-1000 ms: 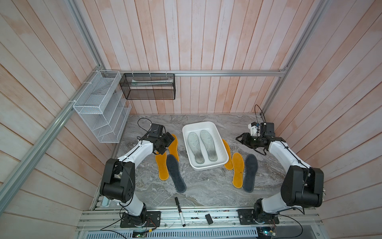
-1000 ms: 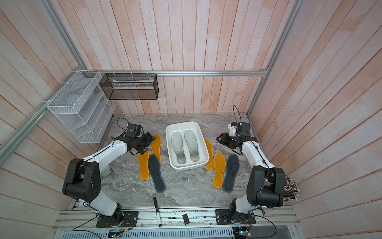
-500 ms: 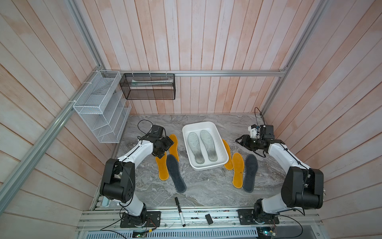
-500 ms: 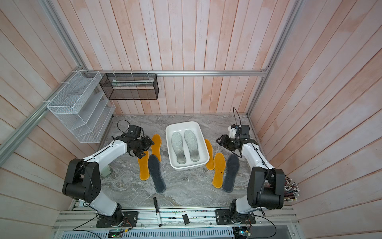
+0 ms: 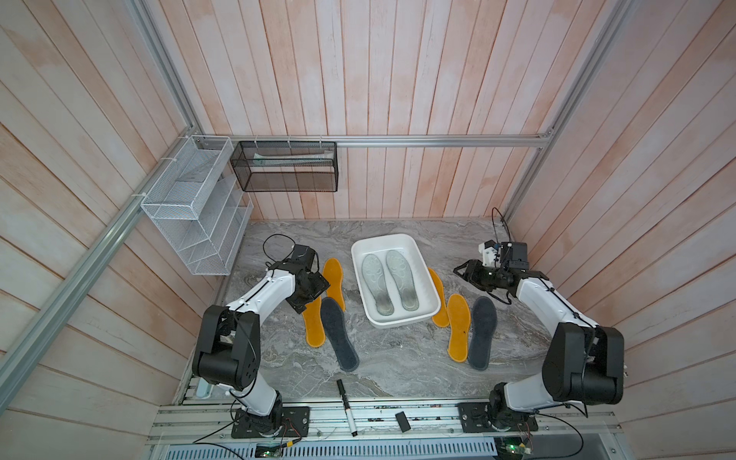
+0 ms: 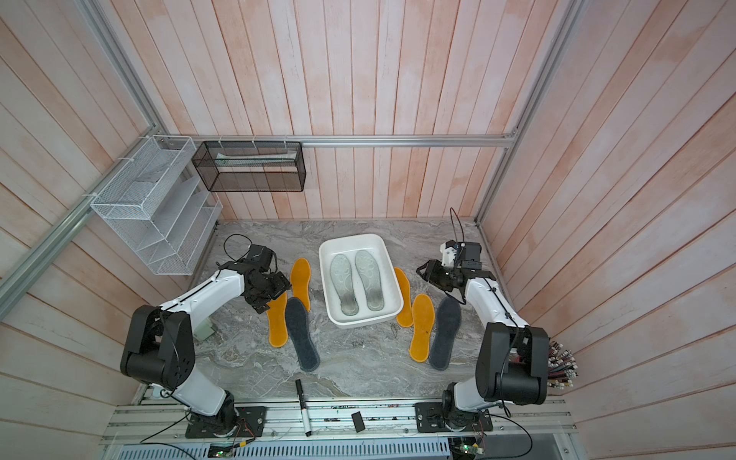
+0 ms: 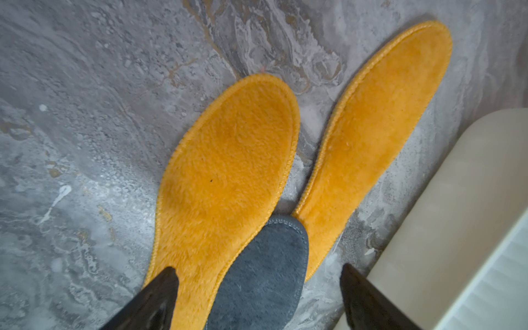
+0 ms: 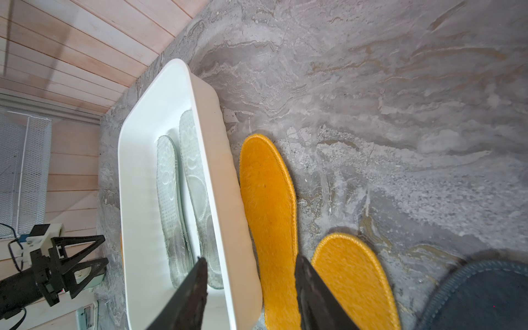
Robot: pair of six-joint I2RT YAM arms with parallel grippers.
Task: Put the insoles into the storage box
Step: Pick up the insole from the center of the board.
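The marble table (image 5: 398,370) carries everything. The storage box (image 5: 402,322) stands between the two arms. It lies just outside one finger of the left gripper (image 7: 258,267), and its near wall shows between the fingers of the right gripper (image 8: 251,257). Two pale insoles (image 5: 376,284) lie side by side inside it; the other six lie on the table.

The tip of the left grey insole (image 7: 263,274) sits between the left fingers (image 7: 160,294) and overlaps the edge of one of the left yellow insoles (image 7: 228,171). The second one stretches ahead of the fingers on the box side.

One of the right yellow insoles (image 8: 268,205) lies against the box wall and runs between the right fingers (image 8: 314,291). Its partner and the right grey insole (image 8: 485,300) lie outside the outer finger.

The left fingers are spread wide and the right ones moderately apart. Neither pair pinches anything.
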